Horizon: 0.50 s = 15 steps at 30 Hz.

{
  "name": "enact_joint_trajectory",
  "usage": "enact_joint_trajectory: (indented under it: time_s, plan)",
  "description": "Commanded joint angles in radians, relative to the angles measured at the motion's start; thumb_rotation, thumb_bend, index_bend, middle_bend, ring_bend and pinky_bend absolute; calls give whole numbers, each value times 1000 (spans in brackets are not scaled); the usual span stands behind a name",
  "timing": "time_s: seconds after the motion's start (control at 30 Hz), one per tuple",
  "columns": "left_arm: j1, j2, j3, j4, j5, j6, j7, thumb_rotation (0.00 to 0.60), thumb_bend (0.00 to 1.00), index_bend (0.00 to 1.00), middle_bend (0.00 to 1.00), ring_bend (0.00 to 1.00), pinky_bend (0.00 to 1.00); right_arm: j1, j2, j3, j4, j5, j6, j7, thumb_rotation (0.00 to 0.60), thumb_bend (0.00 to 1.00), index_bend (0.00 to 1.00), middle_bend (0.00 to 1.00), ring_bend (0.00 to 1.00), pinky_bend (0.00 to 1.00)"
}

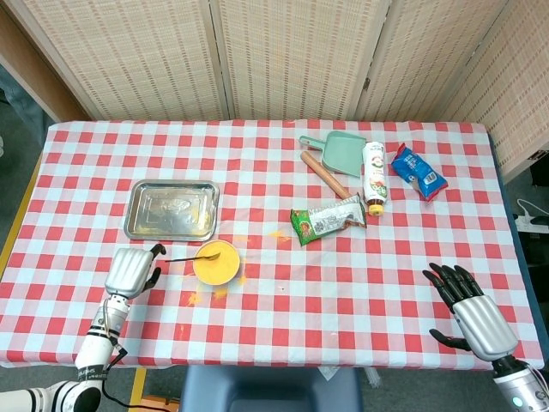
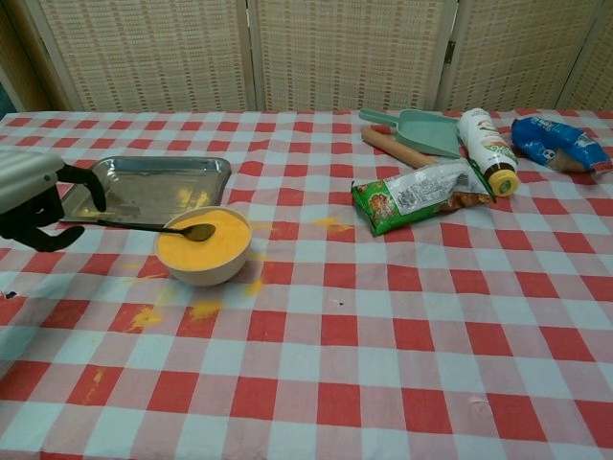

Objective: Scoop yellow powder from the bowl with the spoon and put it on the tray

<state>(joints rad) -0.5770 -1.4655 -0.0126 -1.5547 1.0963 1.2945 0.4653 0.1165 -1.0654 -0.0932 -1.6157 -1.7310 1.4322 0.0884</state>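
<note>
While the bowl (image 2: 203,246) sat near the tabletop's (image 2: 383,316) front left, we saw it was cream-walled and filled nearly to the rim with bright yellow powder (image 2: 213,245). The spoon (image 2: 161,228) lay across its rim, bowl end resting on the powder, handle pointing toward the left hand (image 2: 34,196). Just behind stood the steel tray (image 2: 144,184), with faint yellow traces on its floor. Yellow spills (image 2: 172,312) dotted the cloth in front of the bowl.

Our left hand sat at the handle's tip, fingers curled; we could not tell whether they gripped it. Our right hand (image 1: 470,309) held nothing, fingers spread, well apart at the front right.

We counted 1 bowl, 1 spoon, 1 tray, 1 dustpan (image 2: 421,130), 1 rolling pin (image 2: 395,146), 1 bottle (image 2: 487,149), and 2 snack packets (image 2: 421,195).
</note>
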Motion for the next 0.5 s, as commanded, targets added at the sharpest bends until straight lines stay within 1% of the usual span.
enact_joint_trajectory:
  time_s: [0.03, 0.3, 0.5]
  plan:
    - [5, -8, -9, 7, 12, -3, 5, 600, 444, 395, 1000, 1000, 1000, 0, 0, 0, 0, 0, 0, -1, 600, 86, 0, 0, 0, 0]
    - [10, -42, -30, 44, 19, -32, 27, 600, 442, 432, 1000, 1000, 1000, -2, 2, 0, -1, 2, 3, 0, 600, 87, 0, 0, 0, 0]
    - [16, -52, -49, 56, 30, -42, 18, 600, 440, 454, 1000, 1000, 1000, -2, 2, 1, -1, 6, 1, -3, 600, 87, 0, 0, 0, 0]
